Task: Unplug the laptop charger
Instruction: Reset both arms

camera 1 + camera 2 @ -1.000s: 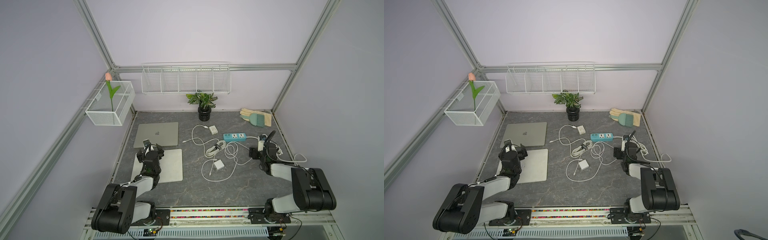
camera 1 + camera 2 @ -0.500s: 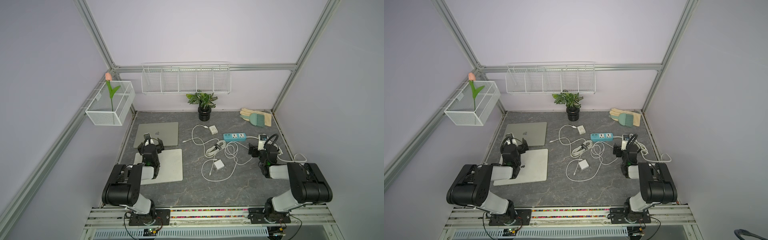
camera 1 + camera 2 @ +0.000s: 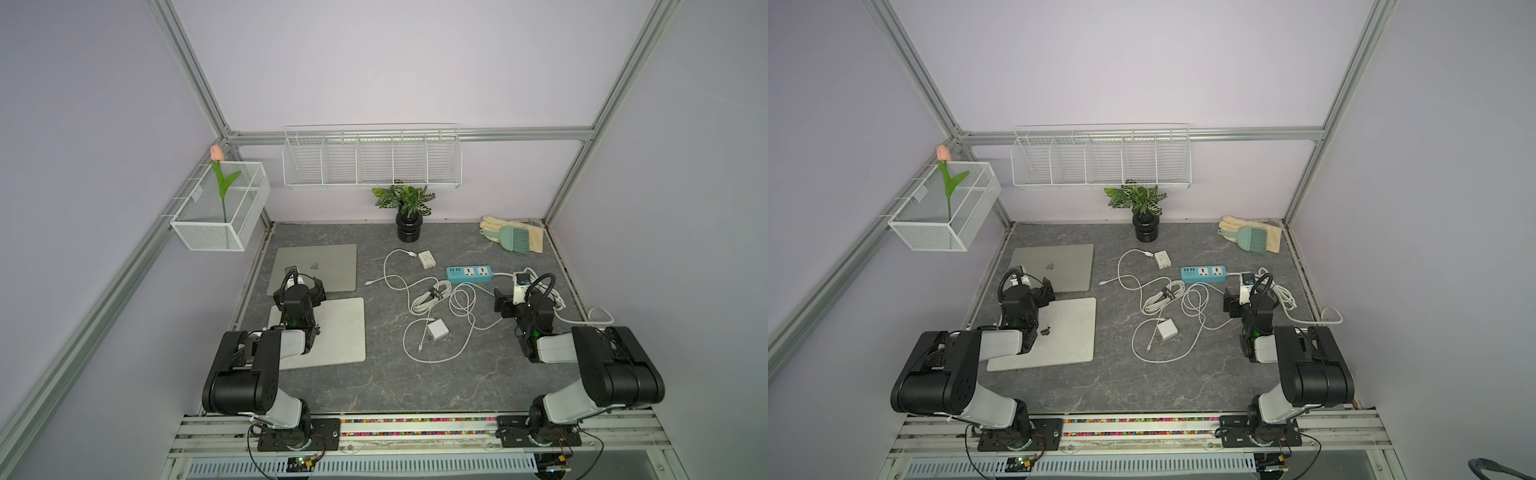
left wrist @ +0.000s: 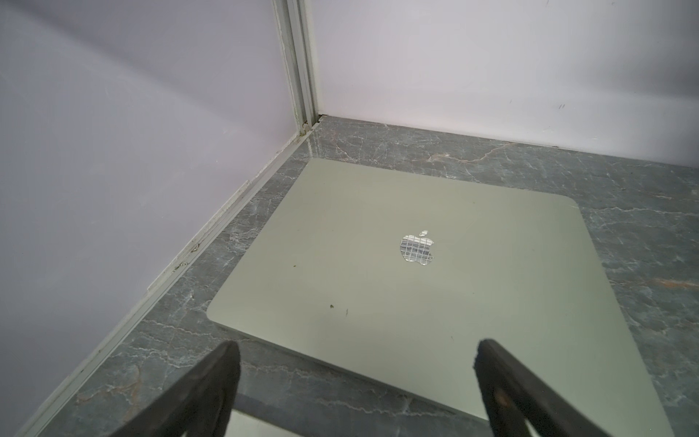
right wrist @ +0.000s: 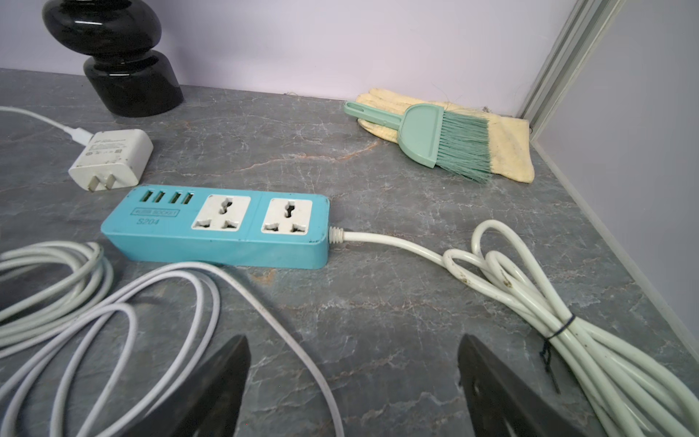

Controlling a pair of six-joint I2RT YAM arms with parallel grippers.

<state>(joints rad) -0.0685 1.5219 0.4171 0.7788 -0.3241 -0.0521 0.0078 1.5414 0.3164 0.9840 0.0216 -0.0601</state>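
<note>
Where the grey marble-patterned bench (image 3: 415, 386) reaches its left edge, two closed laptops lie one behind the other. The silver laptop with the apple mark (image 3: 328, 262) is toward the far left corner, and the paler silver laptop (image 3: 338, 332) is nearer to the front. The left gripper (image 4: 357, 348) hangs over the near edge of the first, its jaws spread wide and holding nothing.

One free cable end (image 3: 368, 284) lies near the right side of that far laptop without touching it; which charger it belongs to I cannot tell. In the middle of the bench a tangle of white cables (image 3: 430, 296) is spread. Among them the white square charger brick (image 3: 437, 329) rests flat, well apart from both laptops and plugged into nothing. At the far edge stands a black vase with a leafy plant (image 3: 409, 226).

A smaller white wall adapter (image 5: 113, 159) lies with bare prongs just beside the turquoise power strip (image 5: 215, 230), and both sockets of the strip are empty. The right gripper (image 5: 354, 340) hangs low near the right edge, jaws released and empty, next to the bundled thick cord (image 5: 567, 333) of the strip. In the far right corner a green hand brush (image 3: 513, 243) lies on a yellow glove (image 3: 536, 239).
</note>
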